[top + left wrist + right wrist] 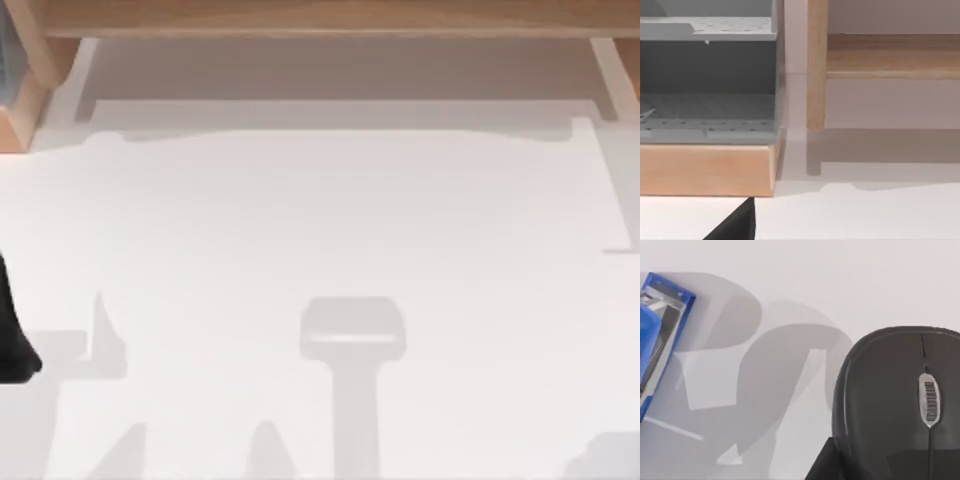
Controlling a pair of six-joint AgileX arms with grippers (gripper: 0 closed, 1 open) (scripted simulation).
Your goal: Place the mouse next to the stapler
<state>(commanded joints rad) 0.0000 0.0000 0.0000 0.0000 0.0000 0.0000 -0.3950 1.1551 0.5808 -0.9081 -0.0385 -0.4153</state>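
Now the right wrist view has the black plastic mouse (895, 400) held in the right gripper above the white table (840, 285), near the blue metal stapler (657, 335), a bare gap between them. Whether the left gripper's fingers are parted: cannot tell.

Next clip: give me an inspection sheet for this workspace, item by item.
Surface: white table, bare, crossed by grey shadows.
Job's things: black mouse held above the white surface, blue stapler lying on it, right wrist view.
Clutter: nothing seen.
Hands: a dark part at the table's left edge; a dark fingertip at the bottom of each wrist view.
Cables: nothing seen.
Surroundings: wooden frame at the back; grey perforated shelves on a wooden base.
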